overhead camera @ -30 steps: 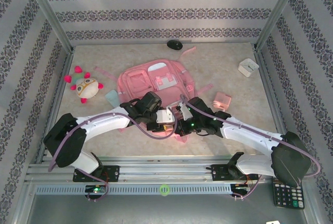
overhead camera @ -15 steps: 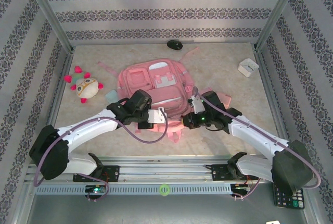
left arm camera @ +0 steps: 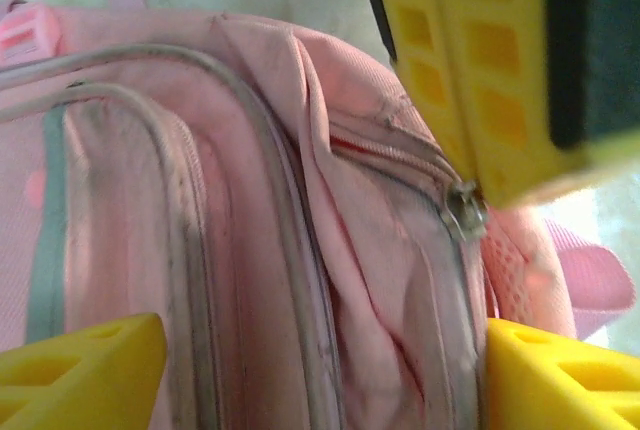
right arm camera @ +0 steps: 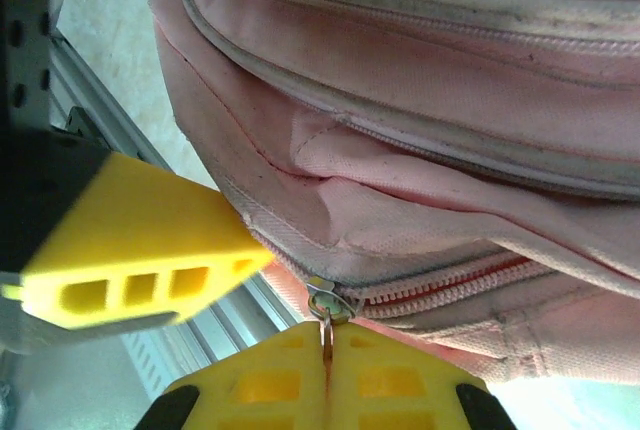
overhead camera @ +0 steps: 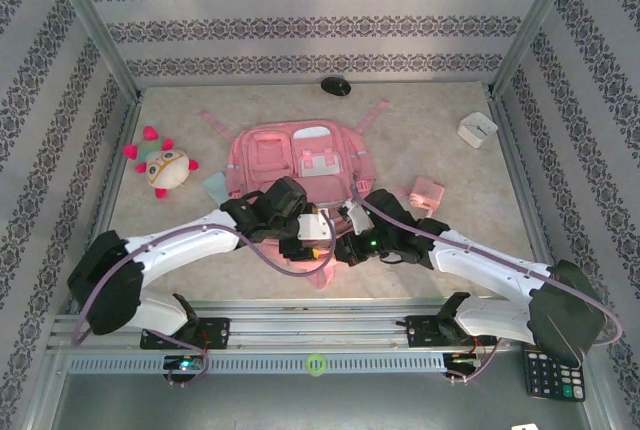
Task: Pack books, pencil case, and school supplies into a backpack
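Near tabletop edge: right gripper (right arm camera: pixel 328 345), fingers pinched on zipper pull (right arm camera: pixel 322 308). Left gripper (left arm camera: pixel 320 375), fingers wide, astride fabric just beside that pull. Backpack (overhead camera: pixel 300 155): mid-tabletop, zip along its near end, between both arms.

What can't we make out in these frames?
- Backpack interior: every view, pink fabric covers it.
- Zipper pull: right wrist view, mostly pinched inside the right gripper.
- Pencil case: top view, left arm covers part.
- Dark object by the far wall: top view, too small to identify.
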You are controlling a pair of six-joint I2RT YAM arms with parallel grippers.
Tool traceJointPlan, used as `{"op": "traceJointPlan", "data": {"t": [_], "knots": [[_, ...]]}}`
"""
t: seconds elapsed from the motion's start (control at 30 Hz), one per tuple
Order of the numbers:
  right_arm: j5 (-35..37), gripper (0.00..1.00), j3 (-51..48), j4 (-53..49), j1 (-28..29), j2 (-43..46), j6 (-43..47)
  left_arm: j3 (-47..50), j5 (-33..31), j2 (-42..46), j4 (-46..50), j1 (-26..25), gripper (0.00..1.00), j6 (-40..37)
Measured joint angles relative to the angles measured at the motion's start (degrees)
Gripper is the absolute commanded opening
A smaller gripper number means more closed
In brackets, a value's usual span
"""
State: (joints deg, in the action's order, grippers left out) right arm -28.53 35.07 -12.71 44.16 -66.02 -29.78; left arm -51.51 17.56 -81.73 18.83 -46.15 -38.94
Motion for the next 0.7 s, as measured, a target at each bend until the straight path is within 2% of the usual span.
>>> {"op": "traceJointPlan", "data": {"t": [0.2, 0.23, 0.4, 0.53, 0.63, 0.7], "knots": [[1.86, 0.00, -0.50, -0.02, -0.96, 0.00, -0.50, -0.33, 0.59, -2.93, -0.66, -1.07, 0.12, 0.44], [1.92, 0.00, -0.50, -0.11, -1.81, 0.02, -0.48, -0.24, 0.63, -2.67, -0.61, -1.18, 0.09, 0.22], [1.66, 0.00, -0.46, -1.79, -8.52, 0.04, 1.33, 2.45, 1.05, 2.51, -0.57, 0.09, 0.05, -1.62], [1.44, 0.00, 1.05, -2.95, -10.49, -0.31, 3.28, 4.48, 1.38, 7.98, 0.13, 1.68, 0.06, -3.26], [0.57, 0.00, 2.19, -2.82, -10.32, -1.14, 4.31, 4.74, 0.42, 9.97, 2.38, 2.27, 0.13, -4.85], [0.74, 0.00, 2.36, -2.82, -9.05, -1.36, 4.48, 4.66, -0.79, 10.47, 4.63, 2.47, 0.25, -5.97]]}}
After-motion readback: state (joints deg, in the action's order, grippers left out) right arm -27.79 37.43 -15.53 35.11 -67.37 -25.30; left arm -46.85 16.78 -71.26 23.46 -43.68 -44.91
